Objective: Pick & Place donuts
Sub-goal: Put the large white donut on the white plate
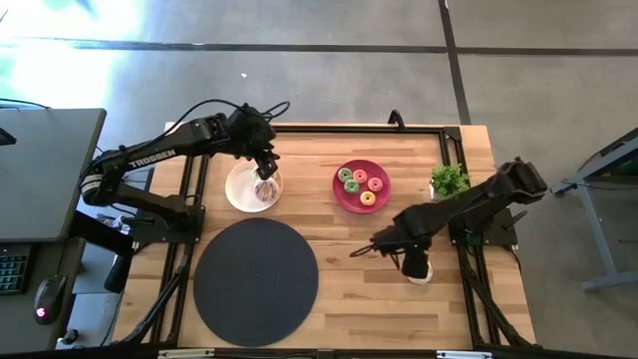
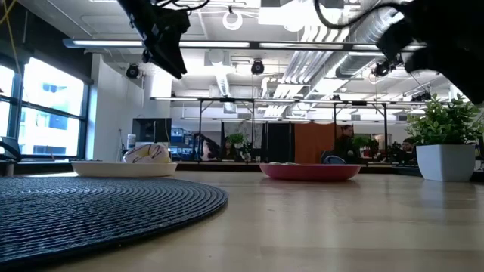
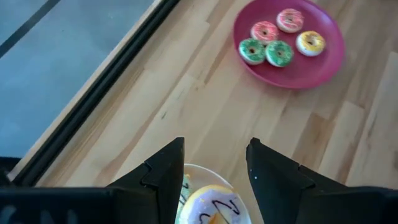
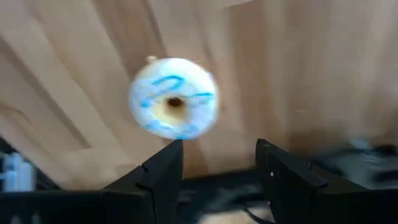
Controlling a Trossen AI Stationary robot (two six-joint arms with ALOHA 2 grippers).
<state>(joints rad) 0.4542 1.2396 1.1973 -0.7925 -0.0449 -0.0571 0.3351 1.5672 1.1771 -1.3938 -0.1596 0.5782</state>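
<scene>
A white plate [image 1: 239,189] at the table's far left holds larger donuts, one with white icing [image 3: 211,208]. My left gripper [image 3: 214,168] hangs open and empty well above that plate [image 2: 125,168]. A red plate [image 1: 361,204] at the far middle holds several tiny donuts [image 3: 278,36] in green, pink and yellow. A white donut with blue icing [image 4: 174,106] lies flat on the bare wood at the near right [image 1: 420,272]. My right gripper [image 4: 217,168] is open and empty above it, fingers clear of it.
A dark round woven mat [image 1: 256,281] lies at the near left. A small potted plant [image 1: 449,179] stands at the far right, beside my right arm. A black frame rail [image 3: 93,93] runs along the table's far edge.
</scene>
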